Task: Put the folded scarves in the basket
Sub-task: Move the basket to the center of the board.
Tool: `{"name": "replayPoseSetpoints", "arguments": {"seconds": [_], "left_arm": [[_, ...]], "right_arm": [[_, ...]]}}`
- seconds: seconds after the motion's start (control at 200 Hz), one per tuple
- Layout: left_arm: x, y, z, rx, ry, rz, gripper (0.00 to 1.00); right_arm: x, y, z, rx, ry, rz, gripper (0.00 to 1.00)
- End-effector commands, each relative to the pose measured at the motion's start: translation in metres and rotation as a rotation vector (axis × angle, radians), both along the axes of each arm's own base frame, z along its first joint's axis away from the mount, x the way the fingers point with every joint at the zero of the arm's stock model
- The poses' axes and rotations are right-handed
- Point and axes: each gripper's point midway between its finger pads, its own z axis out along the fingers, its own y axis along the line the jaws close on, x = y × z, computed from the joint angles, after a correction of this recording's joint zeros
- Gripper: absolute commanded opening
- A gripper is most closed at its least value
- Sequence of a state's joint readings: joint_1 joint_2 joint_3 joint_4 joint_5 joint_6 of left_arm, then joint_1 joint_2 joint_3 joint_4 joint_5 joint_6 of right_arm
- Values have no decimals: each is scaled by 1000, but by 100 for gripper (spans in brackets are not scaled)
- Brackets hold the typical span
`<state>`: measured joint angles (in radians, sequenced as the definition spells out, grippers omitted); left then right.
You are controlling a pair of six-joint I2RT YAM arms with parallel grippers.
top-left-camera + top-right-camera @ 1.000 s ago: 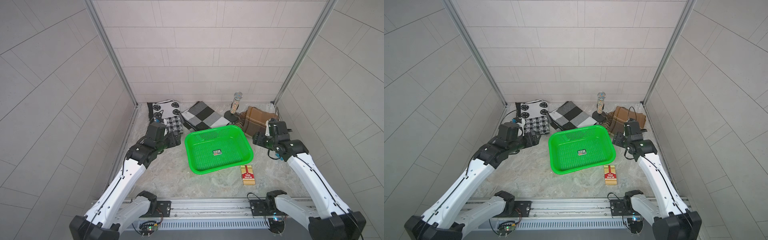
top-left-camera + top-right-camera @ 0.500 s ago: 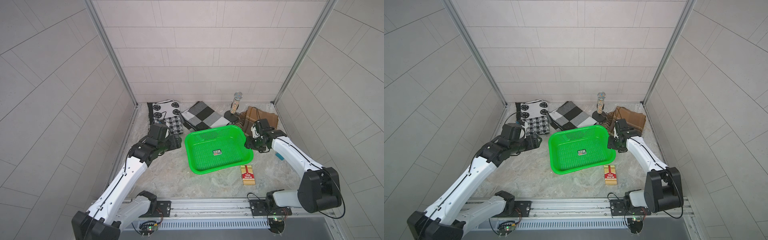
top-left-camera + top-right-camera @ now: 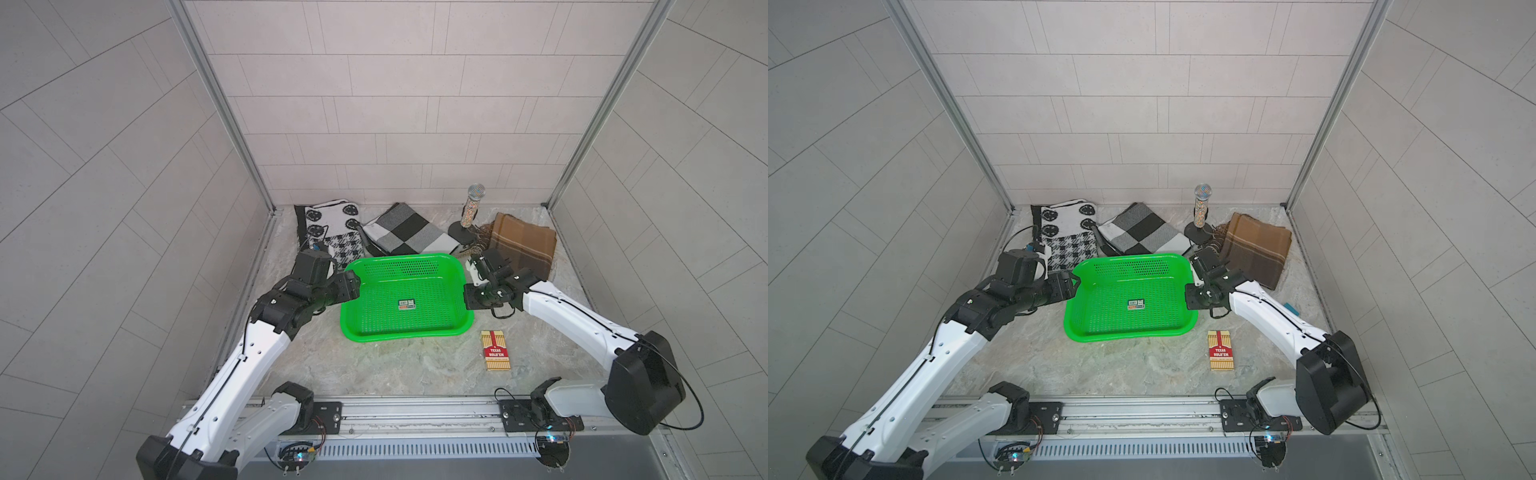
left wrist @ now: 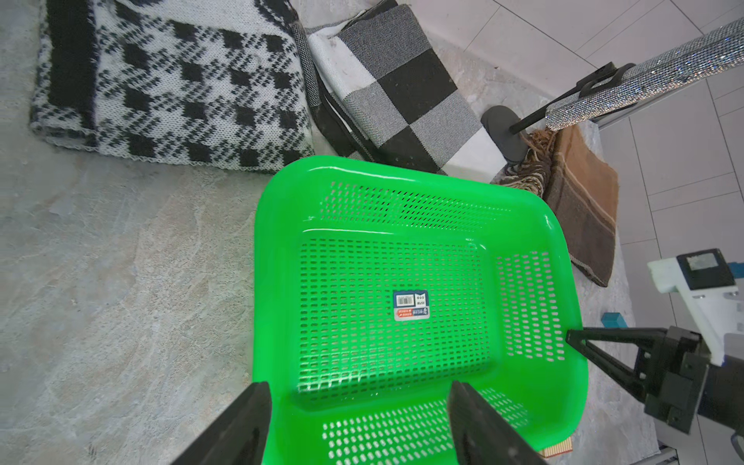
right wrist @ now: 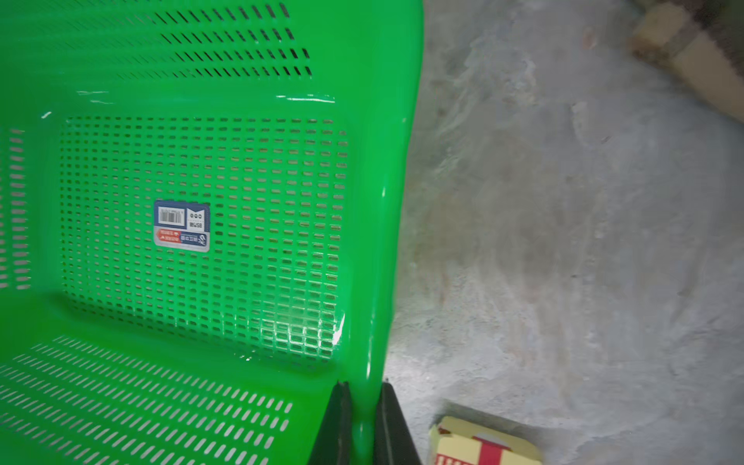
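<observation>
Right now your basket [image 3: 399, 335] sits in the middle of the bench [image 3: 395, 370], with nothing in it but the small sticker [image 3: 407, 304] on its perforated floor.

Your right claw [image 5: 362, 386] is clamped on the basket's right rim. Its wrist view shows one finger inside the wall and one outside, with the green plastic pinched between them. In both top views it sits at the middle of that right side [image 3: 1187, 297].

Your left claw [image 4: 358, 386] has its fingers [image 4: 241, 422] well apart. They straddle the basket's left wall, one over the inside and one at the outer edge. I cannot tell whether either finger touches the plastic.

No scarf is in the basket. All three lie folded on the bench along the back wall:
- The black-and-white scarf [image 3: 332, 226] is at the back left, beyond your left claw.
- The checked scarf [image 3: 405, 232] lies just behind the basket's back rim.
- The brown scarf [image 3: 523, 243] is at the back right, just beyond your right arm, with its fringe toward the basket.

A glittery microphone [image 3: 471, 208] stands upright on a round base between the checked and brown scarves. A red and yellow card box [image 3: 495, 350] lies flat on the bench near the basket's front right corner, apart from it.
</observation>
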<state>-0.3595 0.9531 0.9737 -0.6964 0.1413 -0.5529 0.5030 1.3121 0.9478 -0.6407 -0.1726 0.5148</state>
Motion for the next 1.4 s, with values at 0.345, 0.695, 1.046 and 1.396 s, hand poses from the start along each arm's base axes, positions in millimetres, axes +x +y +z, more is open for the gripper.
{"name": "replayPoseSetpoints", "arguments": {"seconds": [0.345, 0.695, 1.046, 1.396], "left_arm": [[-3, 14, 21, -8, -49, 85, 74], [-2, 14, 19, -10, -46, 92, 74], [-2, 19, 21, 5, -59, 105, 74], [-1, 18, 29, -17, -87, 114, 74]], "right_arm": [[-66, 58, 0, 119, -10, -134, 0], [-81, 91, -8, 193, 40, -139, 0], [-78, 88, 22, 233, -22, -151, 62], [20, 21, 45, 372, -163, -440, 64]]}}
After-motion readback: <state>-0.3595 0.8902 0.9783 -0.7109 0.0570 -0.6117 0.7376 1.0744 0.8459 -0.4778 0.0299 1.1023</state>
